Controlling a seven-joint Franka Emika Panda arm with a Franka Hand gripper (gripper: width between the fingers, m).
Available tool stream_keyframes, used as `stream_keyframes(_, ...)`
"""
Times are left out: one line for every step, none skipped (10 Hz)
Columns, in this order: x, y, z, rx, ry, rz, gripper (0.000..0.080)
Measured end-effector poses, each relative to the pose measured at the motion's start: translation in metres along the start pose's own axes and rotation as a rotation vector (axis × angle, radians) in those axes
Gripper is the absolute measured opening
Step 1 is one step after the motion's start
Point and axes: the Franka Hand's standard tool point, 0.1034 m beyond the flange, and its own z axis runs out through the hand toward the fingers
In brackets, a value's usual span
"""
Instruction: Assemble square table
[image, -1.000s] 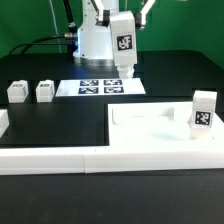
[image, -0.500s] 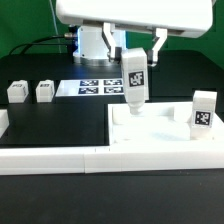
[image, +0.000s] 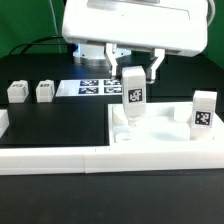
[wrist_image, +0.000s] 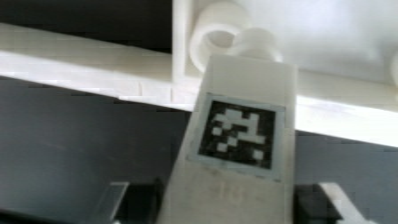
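Place: robotics lab bench
Surface: matte black table under the marker board
Backdrop: green screen behind the marker board
Hardware: white robot arm above the marker board, black cables behind it
Tags: black-white squares on the marker board and on small white legs beside it

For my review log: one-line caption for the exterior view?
Gripper holds a tagged leg upright at a corner of the table top; second leg stands at another corner.
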Motion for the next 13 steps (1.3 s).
stream_keyframes(-0.002, 0.002, 0.004, -0.003, -0.001, -0.001, 0.0321)
stream_keyframes(-0.005, 0.005, 0.007, -0.008, -0.002, -0.008, 0.0321)
stream_keyframes(-0.003, 0.009, 0.012, -0.014, 0.005, -0.014, 0.0321)
stream_keyframes(0.000, 0.013, 0.013, -0.018, 0.009, -0.019, 0.0321)
stream_keyframes(0.000, 0.013, 0.014, -0.018, 0.008, -0.017, 0.0321)
stream_keyframes(-0.001, 0.013, 0.015, -0.019, 0.006, -0.022, 0.0321)
stream_keyframes(0.000, 0.013, 0.015, -0.020, 0.008, -0.027, 0.0321)
stream_keyframes(0.000, 0.012, 0.015, -0.019, 0.008, -0.029, 0.0321)
stream_keyframes(0.001, 0.010, 0.017, -0.019, 0.016, -0.033, 0.0321)
stream_keyframes(0.000, 0.008, 0.020, -0.019, 0.015, -0.037, 0.0321)
stream_keyframes(-0.001, 0.007, 0.023, -0.021, 0.012, -0.041, 0.0321)
stream_keyframes(-0.003, 0.006, 0.026, -0.022, 0.011, -0.043, 0.0321)
stream_keyframes(-0.007, 0.004, 0.029, -0.022, 0.005, -0.036, 0.0321)
